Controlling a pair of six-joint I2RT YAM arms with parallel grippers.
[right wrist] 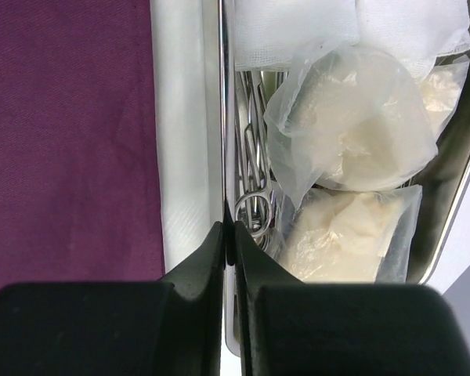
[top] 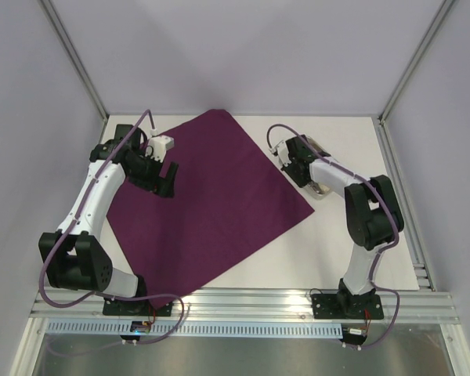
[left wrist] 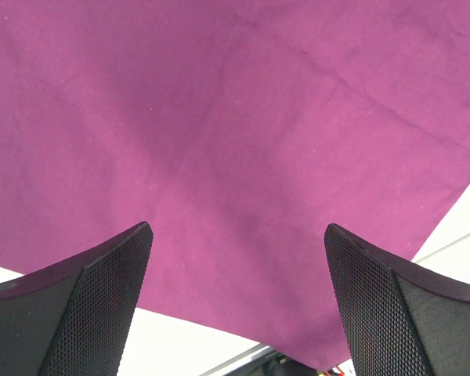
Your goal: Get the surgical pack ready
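Observation:
The dark-purple cloth [top: 211, 196] lies flat as a diamond on the white table and fills the left wrist view [left wrist: 235, 133]. My left gripper [top: 166, 184] hovers open and empty over its left part, fingers [left wrist: 102, 305] wide apart. The steel tray [top: 323, 190] sits just off the cloth's right corner, mostly hidden by my right gripper [top: 301, 174]. In the right wrist view my right gripper [right wrist: 229, 231] is shut on the tray's left rim [right wrist: 221, 117]. Inside lie steel forceps [right wrist: 253, 188], white gauze [right wrist: 298, 31] and two clear packets [right wrist: 352, 133] of tan pads.
A white strip of table [right wrist: 180, 157] separates the tray from the cloth edge. Metal frame posts [top: 74, 63] and grey walls enclose the table. An aluminium rail [top: 243, 301] runs along the near edge by the arm bases.

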